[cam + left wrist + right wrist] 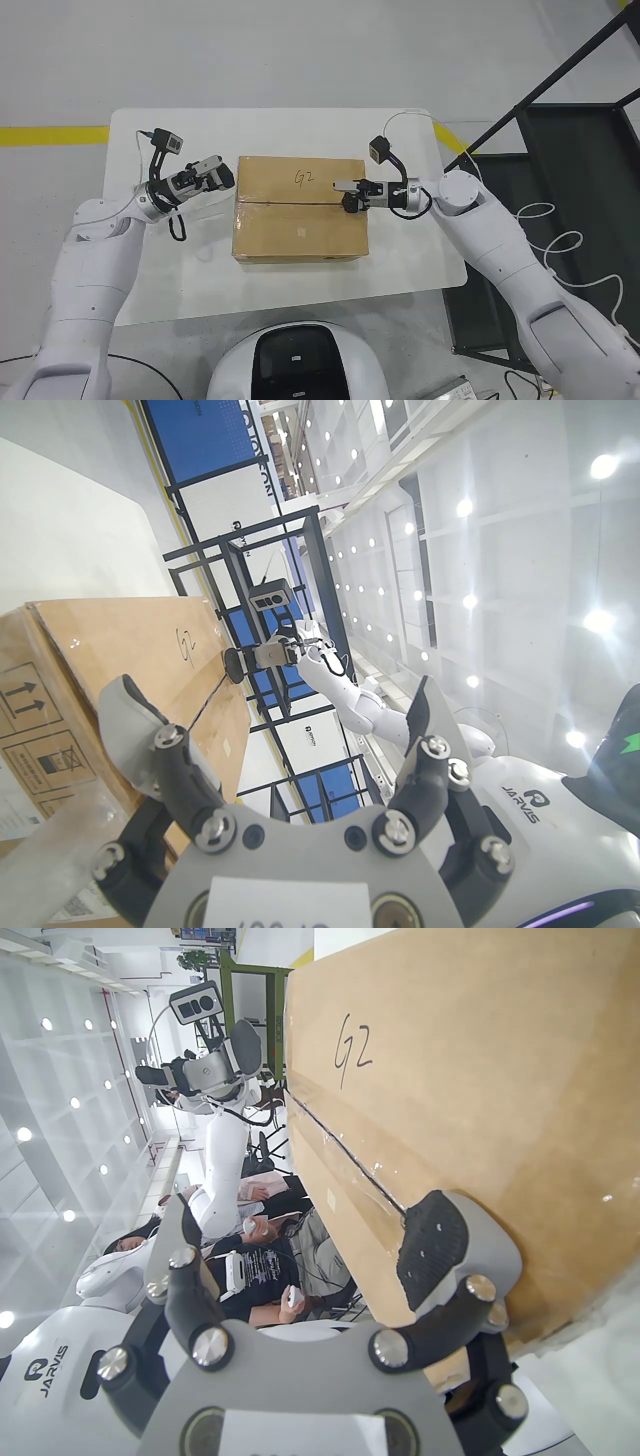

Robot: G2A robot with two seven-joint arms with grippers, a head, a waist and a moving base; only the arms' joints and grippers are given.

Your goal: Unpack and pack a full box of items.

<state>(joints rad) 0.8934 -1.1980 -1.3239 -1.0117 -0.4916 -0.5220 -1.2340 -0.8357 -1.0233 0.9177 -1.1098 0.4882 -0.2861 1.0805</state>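
A closed brown cardboard box (300,208) with a handwritten mark on its lid sits mid-table, its two top flaps meeting at a taped centre seam (290,203). My left gripper (222,174) hangs open at the box's left end, level with the top edge; the box (125,660) lies just beyond its fingers (132,720). My right gripper (347,194) stands open over the box's right end, one finger pad (432,1248) resting at the end of the seam on the lid (450,1078). Nothing is held by either.
The white table (400,140) has bare room behind and in front of the box. A black metal rack (560,180) stands right of the table. A yellow floor line (50,135) runs behind at left.
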